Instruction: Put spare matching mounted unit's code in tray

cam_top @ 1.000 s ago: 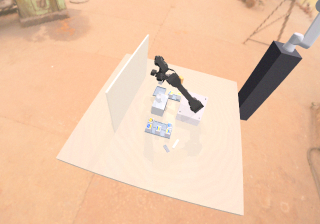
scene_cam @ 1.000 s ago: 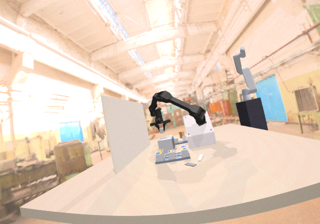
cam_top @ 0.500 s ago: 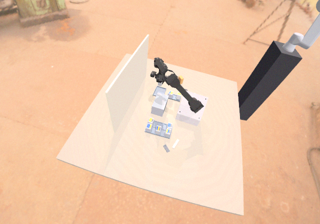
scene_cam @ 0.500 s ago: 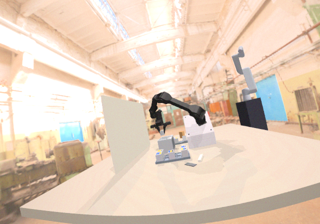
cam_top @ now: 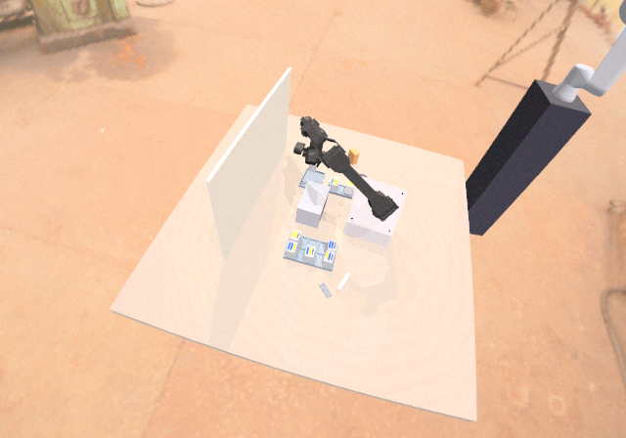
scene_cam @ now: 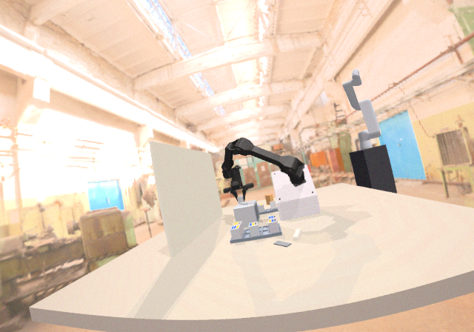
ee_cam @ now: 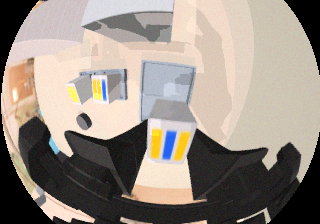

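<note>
One spare, a small grey block with a yellow-blue-yellow striped label (ee_cam: 170, 142), is gripped in the dark claw (ee_cam: 167, 164), as is seen in the wrist view; the jaws are closed on its sides and it is carried above the desk (cam_top: 394, 332).

At the left of the top view a tall pale upright panel (cam_top: 252, 162) is seen. Just right of it, the claw (cam_top: 306, 152) is held over the far end of the layout, above a flat grey tray (cam_top: 312, 176). In the wrist view the grey square tray (ee_cam: 168, 79) is seen directly beyond the held spare, so the carry is judged nearly finished. Beside the tray a further labelled spare (cam_top: 335, 184) is seen on a grey holder, and nearer, a pale grey box, taken to be the mounted unit (cam_top: 311, 204), is stood. Nearest, a grey rack of remaining labelled spares (cam_top: 309, 251) is laid out. At the right, the white arm pedestal (cam_top: 375, 211) is placed.

Picking is judged done. Lowering into the tray and release are left. Whether the code matches cannot be told.
</note>
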